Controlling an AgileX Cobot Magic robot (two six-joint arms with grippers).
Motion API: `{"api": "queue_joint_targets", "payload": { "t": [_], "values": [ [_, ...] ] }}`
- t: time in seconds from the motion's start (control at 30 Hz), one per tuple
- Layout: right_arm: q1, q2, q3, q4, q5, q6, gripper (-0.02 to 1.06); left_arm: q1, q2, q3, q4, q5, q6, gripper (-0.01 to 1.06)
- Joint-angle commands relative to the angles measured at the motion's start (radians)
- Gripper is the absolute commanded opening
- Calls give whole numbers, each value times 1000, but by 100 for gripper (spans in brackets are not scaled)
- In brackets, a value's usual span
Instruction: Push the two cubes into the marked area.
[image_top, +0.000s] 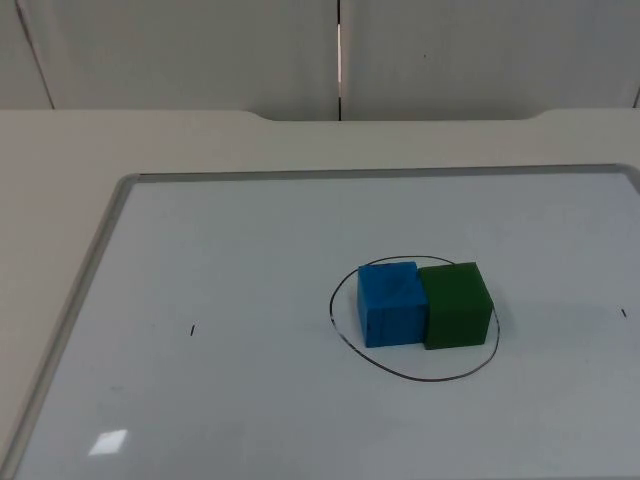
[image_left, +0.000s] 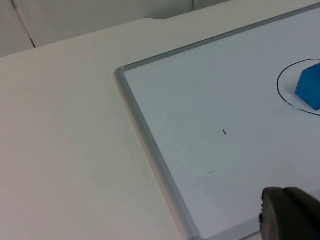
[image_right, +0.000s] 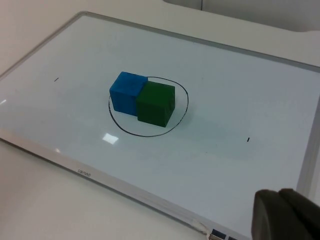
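A blue cube (image_top: 390, 303) and a green cube (image_top: 457, 305) stand side by side, touching, inside a hand-drawn black oval (image_top: 410, 375) on the whiteboard. The blue one is on the left, close to the oval's left line. The right wrist view has the blue cube (image_right: 127, 91), green cube (image_right: 156, 103) and oval (image_right: 145, 134) well ahead of my right gripper (image_right: 285, 216), which hangs off the board's edge. My left gripper (image_left: 291, 216) waits by another board edge, far from the blue cube (image_left: 311, 90).
The whiteboard's grey frame (image_top: 110, 215) rises slightly above the cream table top (image_top: 60, 170). Two small black tick marks (image_top: 192, 330) (image_top: 624, 313) sit on the board left and right of the oval. A grey partition wall (image_top: 200, 50) closes the back.
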Motion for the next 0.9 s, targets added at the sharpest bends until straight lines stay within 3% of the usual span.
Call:
{"api": "queue_joint_targets", "payload": {
  "t": [0.0, 0.1, 0.13, 0.23, 0.3, 0.33, 0.37, 0.5, 0.53, 0.63, 0.7, 0.87],
  "values": [
    [-1, -5, 8, -6, -3, 1, 3, 2, -4, 7, 5, 3, -3, 0],
    [-1, -5, 8, -6, -3, 1, 20, 2, -4, 7, 5, 3, -3, 0],
    [-1, -5, 8, -6, -3, 1, 20, 2, -4, 7, 5, 3, -3, 0],
    [-1, -5, 8, -6, -3, 1, 49, 2, -4, 7, 5, 3, -3, 1],
    [-1, -5, 8, -6, -3, 1, 63, 2, -4, 7, 5, 3, -3, 10],
    [-1, -5, 8, -6, -3, 1, 63, 2, -4, 7, 5, 3, -3, 10],
    [-1, -5, 8, -6, -3, 1, 68, 2, -4, 7, 5, 3, -3, 17],
    [-1, -5, 8, -6, -3, 1, 72, 2, -4, 7, 5, 3, -3, 59],
    [-1, -5, 8, -6, -3, 1, 72, 2, -4, 7, 5, 3, -3, 59],
    [-1, -5, 8, -6, -3, 1, 72, 2, -4, 7, 5, 3, -3, 83],
    [-1, -5, 8, -6, -3, 1, 72, 2, -4, 7, 5, 3, -3, 92],
    [-1, -5, 8, -6, -3, 1, 72, 2, -4, 7, 5, 3, -3, 94]
  ]
}}
